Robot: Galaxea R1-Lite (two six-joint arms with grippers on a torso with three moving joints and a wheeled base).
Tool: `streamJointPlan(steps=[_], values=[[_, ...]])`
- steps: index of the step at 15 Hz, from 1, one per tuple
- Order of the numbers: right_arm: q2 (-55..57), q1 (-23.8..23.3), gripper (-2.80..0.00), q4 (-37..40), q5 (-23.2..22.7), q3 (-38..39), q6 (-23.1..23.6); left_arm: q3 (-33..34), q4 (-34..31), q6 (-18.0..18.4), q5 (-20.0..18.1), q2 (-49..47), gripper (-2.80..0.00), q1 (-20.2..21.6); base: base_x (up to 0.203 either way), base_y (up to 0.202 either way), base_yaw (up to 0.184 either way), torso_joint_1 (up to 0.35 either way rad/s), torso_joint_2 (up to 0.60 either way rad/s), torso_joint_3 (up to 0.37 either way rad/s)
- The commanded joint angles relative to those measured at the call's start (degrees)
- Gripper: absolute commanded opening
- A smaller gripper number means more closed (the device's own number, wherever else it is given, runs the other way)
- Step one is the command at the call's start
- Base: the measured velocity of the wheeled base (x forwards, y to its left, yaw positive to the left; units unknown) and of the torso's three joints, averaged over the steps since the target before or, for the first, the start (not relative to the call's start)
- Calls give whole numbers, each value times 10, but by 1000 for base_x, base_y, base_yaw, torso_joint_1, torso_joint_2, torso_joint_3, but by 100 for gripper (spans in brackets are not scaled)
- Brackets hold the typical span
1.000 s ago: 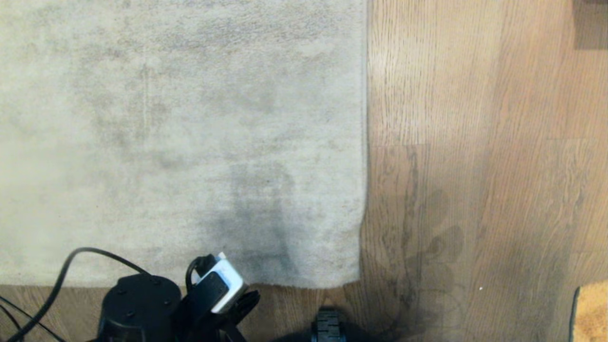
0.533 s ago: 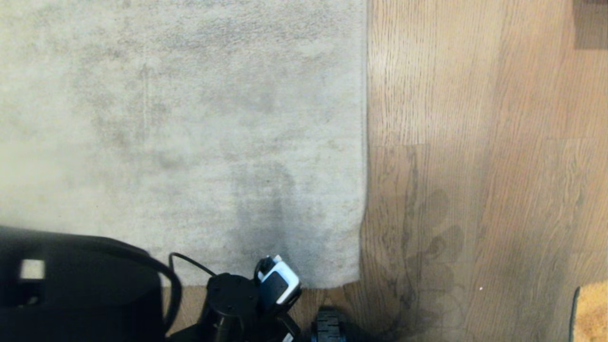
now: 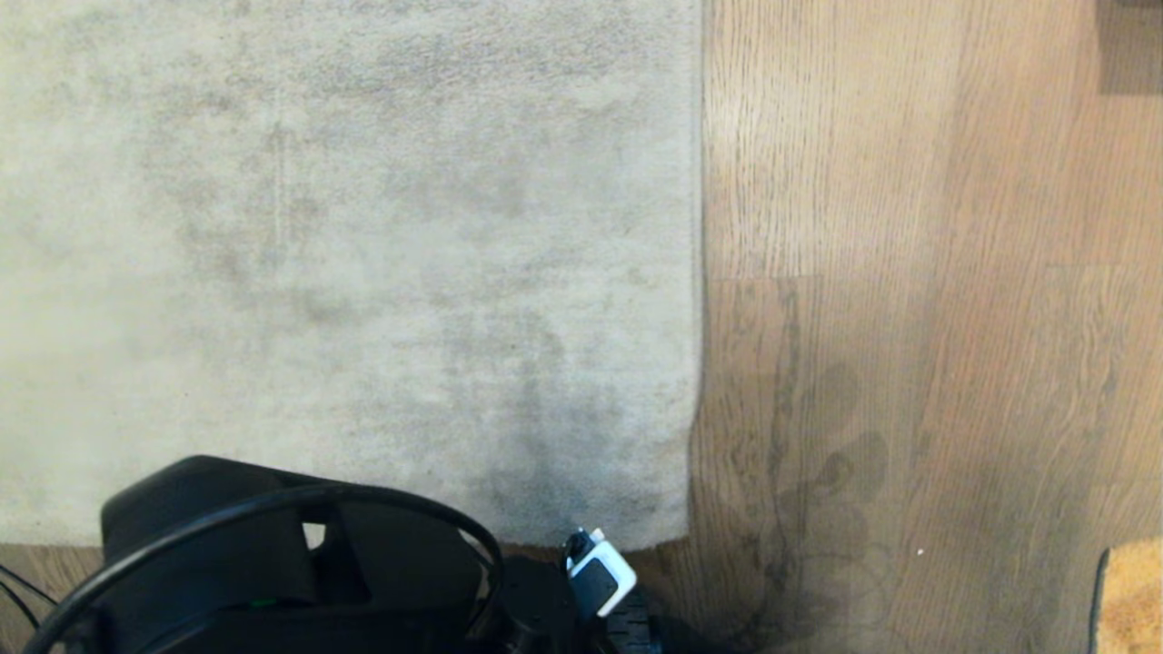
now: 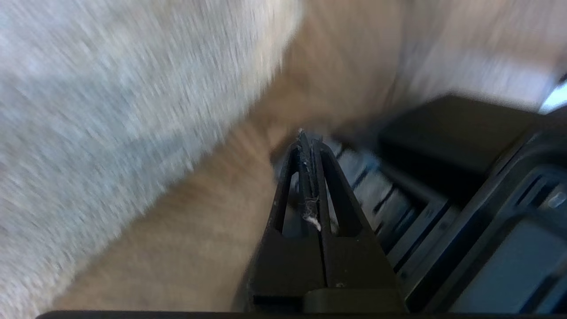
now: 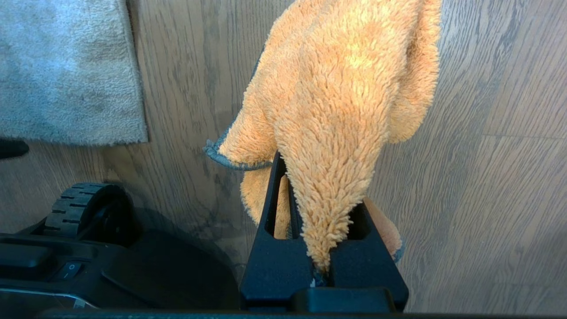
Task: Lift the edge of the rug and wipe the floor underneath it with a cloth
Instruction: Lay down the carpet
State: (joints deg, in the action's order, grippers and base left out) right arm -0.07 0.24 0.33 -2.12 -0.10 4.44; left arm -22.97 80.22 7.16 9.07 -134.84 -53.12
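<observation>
The big grey rug lies flat and fills the far left of the scene. The rug edge point(image 3: 700, 272) runs straight from far to near on its right side, then turns at a corner close to the robot. None of it is lifted.

To the right of that edge, the floor point(image 3: 909, 272) is bare brown wood, wide and open, with only soft shadows on it. A thin strip of wood also shows along the near side of the rug.

The left arm point(image 3: 273, 554) is a big black shape low on the near left, lying over the near border of the rug, with a black cable point(image 3: 400, 500) looping across it. The left gripper point(image 4: 305, 146) has its jaws pressed together with nothing big in them, just a bit of fluff. It hangs above the wood strip close by the rug corner, with the robot's base beside it.

A black wheel point(image 5: 84, 208) of the base sits near the corner.

The cloth point(image 5: 336, 110), orange and fuzzy, is at the near right. The right gripper point(image 5: 319, 212) has its jaws squeezed on it, and it hangs above the bare wood.
</observation>
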Motion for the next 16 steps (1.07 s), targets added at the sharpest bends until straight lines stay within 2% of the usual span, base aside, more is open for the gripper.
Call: streamJointPlan(steps=[1,4,7,16], values=[[1,0,-280,0,-1,0,1,-28,-50,2,2,-6,-280,8,0,0,0,0,0,0],[1,0,-280,0,-1,0,1,-87,-125,13,8,-3,-280,22,0,0,0,0,0,0],[1,0,-280,0,-1,0,0,-136,-151,57,9,-3,-280,55,0,0,0,0,0,0],[1,0,-280,0,-1,0,0,-187,-242,102,4,-9,-280,74,0,0,0,0,0,0]])
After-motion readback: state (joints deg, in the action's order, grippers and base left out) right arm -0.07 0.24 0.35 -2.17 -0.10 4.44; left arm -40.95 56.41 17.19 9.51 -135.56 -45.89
